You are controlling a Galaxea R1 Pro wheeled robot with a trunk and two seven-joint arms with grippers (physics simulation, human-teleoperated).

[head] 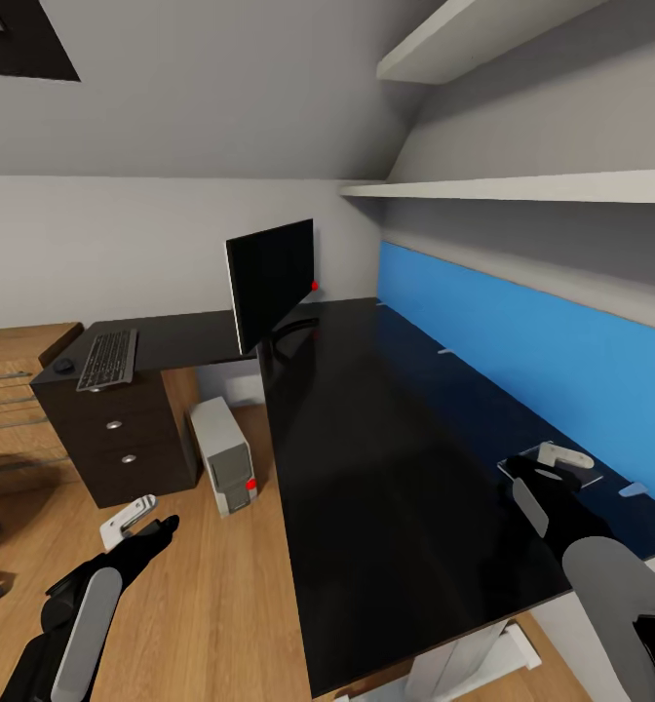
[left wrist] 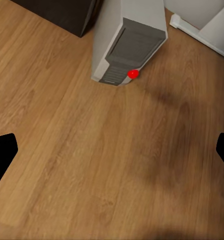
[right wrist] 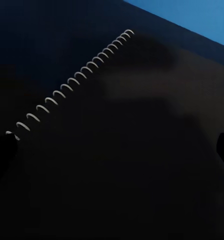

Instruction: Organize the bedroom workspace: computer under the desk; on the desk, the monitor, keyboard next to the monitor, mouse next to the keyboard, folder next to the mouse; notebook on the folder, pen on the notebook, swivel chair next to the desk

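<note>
The right gripper [head: 552,466] reaches forward over the desk [head: 386,439], jaws spread above the notebook [right wrist: 117,150]; the left gripper [head: 133,522] hangs spread over floor [left wrist: 92,150].

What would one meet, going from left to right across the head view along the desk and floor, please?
mouse → keyboard → computer → monitor → right gripper over the notebook

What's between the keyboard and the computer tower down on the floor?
In the head view, the dark drawer unit under the desk stands between the keyboard above and the computer beside it on the floor.
</note>
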